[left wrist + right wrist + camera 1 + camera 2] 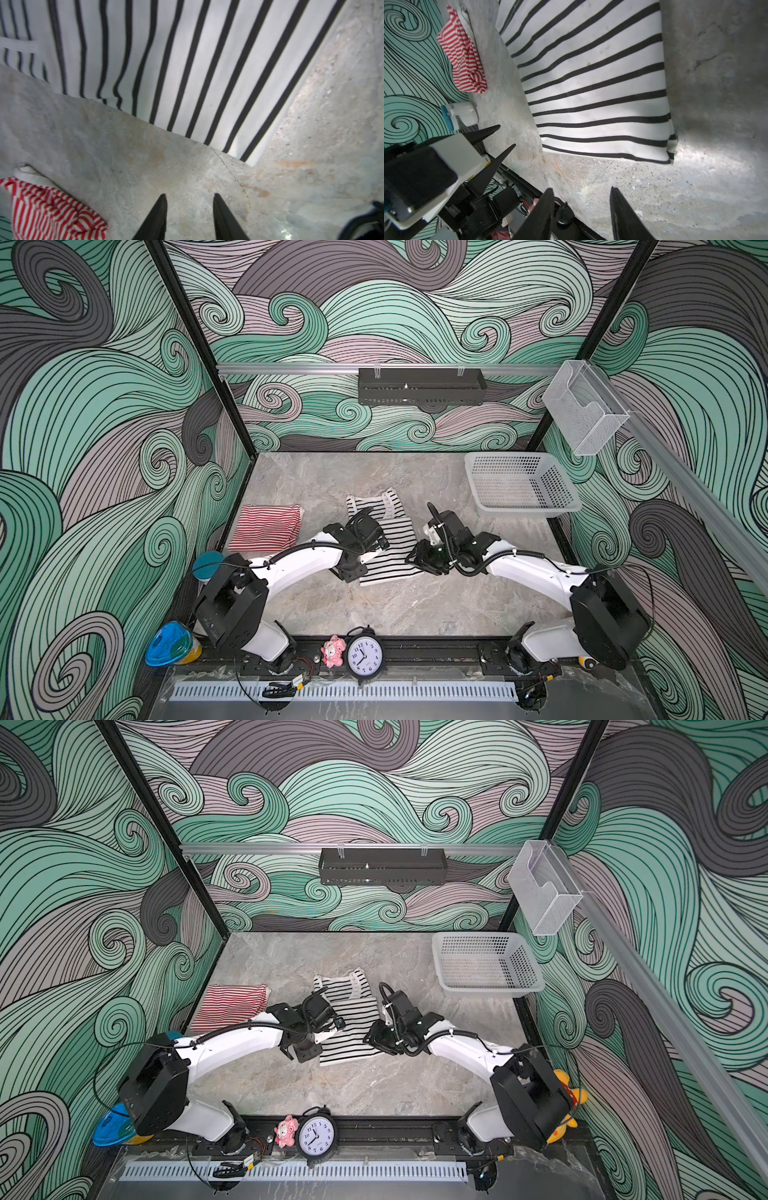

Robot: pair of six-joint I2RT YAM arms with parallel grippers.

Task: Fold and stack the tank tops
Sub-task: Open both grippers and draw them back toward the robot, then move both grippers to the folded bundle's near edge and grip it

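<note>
Parted and empty, left gripper (190, 195) and right gripper (581, 189) hover near the soft black-and-white striped tank top (591, 83) — a shallow pinch might lift one layer, skewing the fold.

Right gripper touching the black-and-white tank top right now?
Apart. The right wrist view shows the right gripper open over the bare table, with a strip of table between its fingertips and the hem of the black-and-white tank top.
</note>
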